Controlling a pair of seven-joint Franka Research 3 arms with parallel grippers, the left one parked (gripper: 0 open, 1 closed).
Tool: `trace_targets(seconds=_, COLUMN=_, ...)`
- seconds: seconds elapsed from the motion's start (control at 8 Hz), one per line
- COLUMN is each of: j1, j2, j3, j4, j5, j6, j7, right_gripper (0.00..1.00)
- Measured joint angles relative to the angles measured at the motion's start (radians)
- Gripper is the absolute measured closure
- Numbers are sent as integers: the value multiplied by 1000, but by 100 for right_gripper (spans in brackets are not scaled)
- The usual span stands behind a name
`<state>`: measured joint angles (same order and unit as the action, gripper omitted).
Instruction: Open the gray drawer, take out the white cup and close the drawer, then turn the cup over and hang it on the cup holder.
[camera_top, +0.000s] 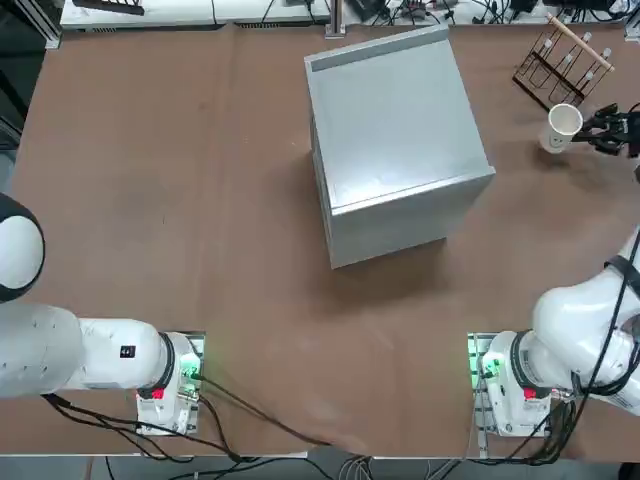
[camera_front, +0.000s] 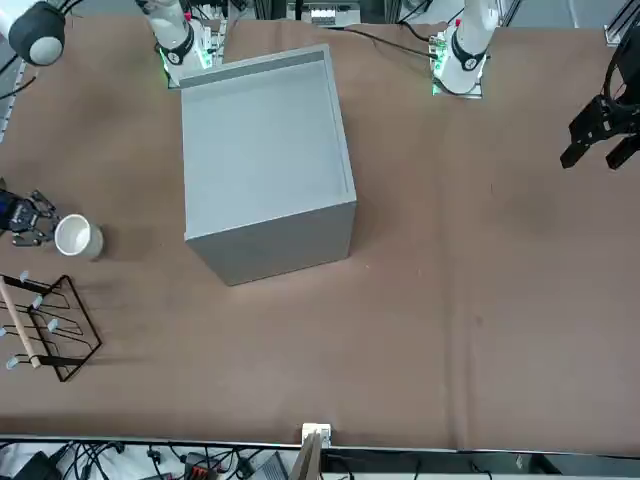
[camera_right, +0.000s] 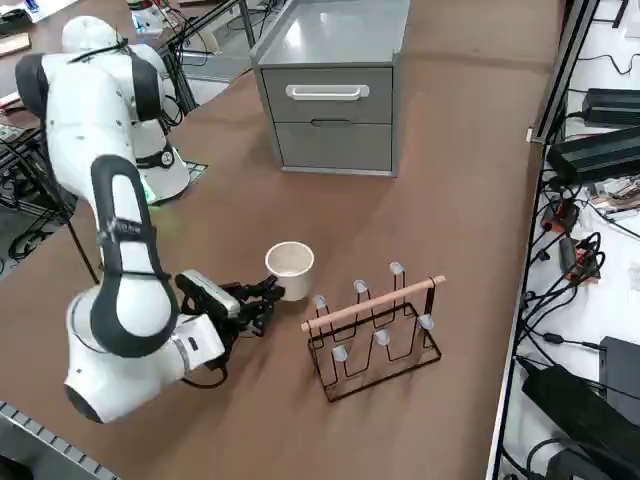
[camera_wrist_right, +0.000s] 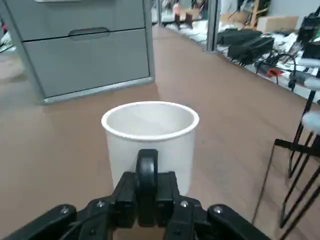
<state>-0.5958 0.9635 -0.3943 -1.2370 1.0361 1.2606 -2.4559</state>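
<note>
My fingers (camera_wrist_right: 146, 200) pinch the handle of the small round white cup (camera_wrist_right: 150, 137), held mouth-up above the brown table (camera_right: 470, 200) at centre frame, the dark-rod cup holder (camera_right: 375, 330) just right.

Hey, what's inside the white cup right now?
Nothing visible: the white cup is upright, mouth up, its inner walls bare. Its bottom is hidden behind the near rim. The right gripper is shut on its handle.

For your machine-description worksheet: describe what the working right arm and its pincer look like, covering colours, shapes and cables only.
The right arm has rounded glossy white shells with black bands at the joints. Its base glows green, with red marks, and black cables trail from it. The right pincer is black, small and angular with two short fingers.
</note>
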Motion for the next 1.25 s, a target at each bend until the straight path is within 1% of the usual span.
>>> trace_targets(seconds=0.12, j1=-3, j2=-52, j3=-16, j4=9, j5=-75, j6=0, j7=20, right_gripper=81)
trace_targets(seconds=0.38, j1=8, j2=-168, j3=-64, j4=17, j5=-211, j6=6, j7=102, right_gripper=81)
trace_targets(seconds=0.5, j1=42, j2=-217, j3=-92, j4=20, j5=-269, j6=29, j7=144, right_gripper=81)
trace_targets(seconds=0.62, j1=99, j2=-254, j3=-123, j4=21, j5=-320, j6=64, j7=166, right_gripper=81)
trace_targets(seconds=0.88, j1=243, j2=-287, j3=-193, j4=25, j5=-418, j6=154, j7=183, right_gripper=81)
trace_targets(seconds=1.0, j1=325, j2=-296, j3=-246, j4=31, j5=-465, j6=203, j7=184, right_gripper=81)
trace_targets(seconds=1.12, j1=432, j2=-305, j3=-330, j4=34, j5=-503, j6=246, j7=194, right_gripper=81)
trace_targets(seconds=1.25, j1=555, j2=-308, j3=-431, j4=35, j5=-553, j6=281, j7=229, right_gripper=81)
